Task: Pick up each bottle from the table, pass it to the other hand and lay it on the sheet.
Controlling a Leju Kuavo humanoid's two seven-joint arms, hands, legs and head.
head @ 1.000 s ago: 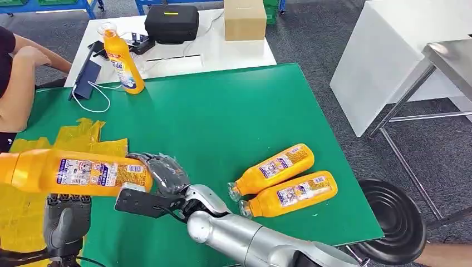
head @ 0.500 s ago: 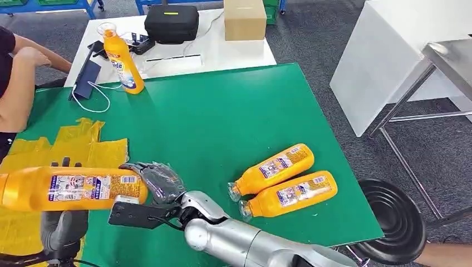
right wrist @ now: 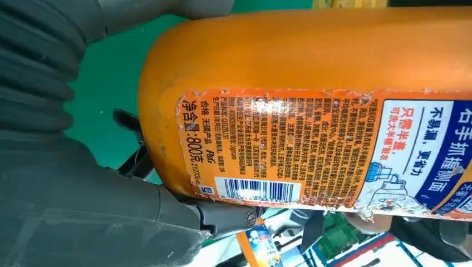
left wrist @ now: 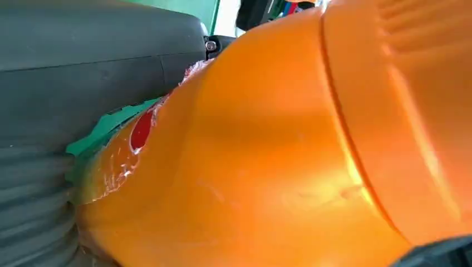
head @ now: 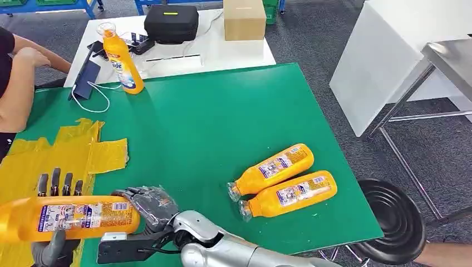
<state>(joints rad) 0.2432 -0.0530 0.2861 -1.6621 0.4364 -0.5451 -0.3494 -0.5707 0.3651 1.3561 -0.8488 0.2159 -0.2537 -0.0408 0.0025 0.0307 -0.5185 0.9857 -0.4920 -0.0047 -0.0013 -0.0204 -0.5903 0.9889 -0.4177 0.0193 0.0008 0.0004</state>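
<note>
An orange bottle (head: pixel 72 218) (right wrist: pixel 311 105) (left wrist: pixel 289 150) hangs on its side over the yellow sheet (head: pixel 83 150) at the table's near left. My right hand (head: pixel 150 203) grips its base end. My left hand (head: pixel 55 186) cradles the bottle's middle, its fingers (head: pixel 54 182) standing straight behind the bottle and the thumb below it. Two more orange bottles (head: pixel 273 168) (head: pixel 290 194) lie side by side on the green table (head: pixel 211 117) at the near right. Another orange bottle (head: pixel 121 61) stands upright at the far left.
A person's arm (head: pixel 19 78) rests at the table's left edge. Behind, a white table (head: pixel 234 50) carries a black case (head: pixel 171 22) and a cardboard box (head: pixel 245 18). A white cable (head: pixel 92 94) lies by the upright bottle. A black stool (head: pixel 392 219) stands at right.
The held bottle has come down and toward the near left with my right hand. My left hand's fingers now stand up behind it, where before the hand was under it.
</note>
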